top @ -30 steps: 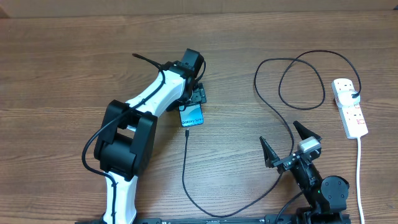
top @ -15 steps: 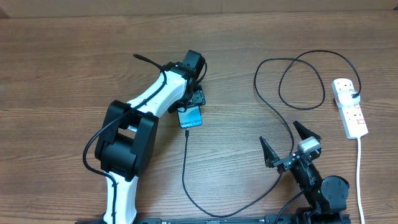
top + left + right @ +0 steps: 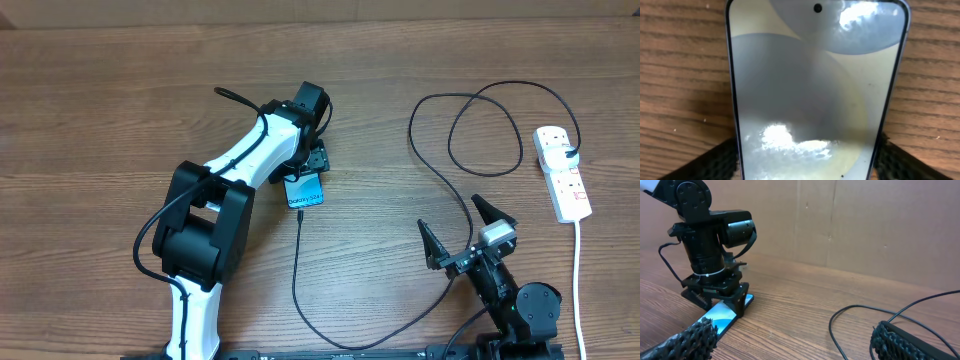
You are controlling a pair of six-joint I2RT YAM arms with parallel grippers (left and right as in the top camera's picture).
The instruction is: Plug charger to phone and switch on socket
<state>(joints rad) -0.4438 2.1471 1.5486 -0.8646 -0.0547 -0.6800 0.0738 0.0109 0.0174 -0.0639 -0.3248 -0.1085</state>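
The left end effector (image 3: 799,160) is hanging over the phone (image 3: 306,191) just left of the middle of the overhead view. Its two black fingers (image 3: 710,162) are straddling the handset across its width. In the left wrist view they are sitting right at both long edges. I cannot tell whether they are actually pinching it or just resting alongside. The phone is lying flat on the wooden worktop (image 3: 120,90) with its screen lit pale blue.

The black charger cable (image 3: 297,270) is meeting the phone's lower end, though from here I cannot tell if the tip is seated. From there it is running down toward the bottom of the frame. It then swings up to the right, loops in the upper right and reaches the power strip (image 3: 563,175). That white strip is lying near the right edge, well apart from the phone. Its white cord (image 3: 578,280) is trailing down toward the bottom of the frame.

The right end effector (image 3: 447,211) is sitting at the lower right with its fingers spread wide, holding nothing, and the cable is passing beneath it.
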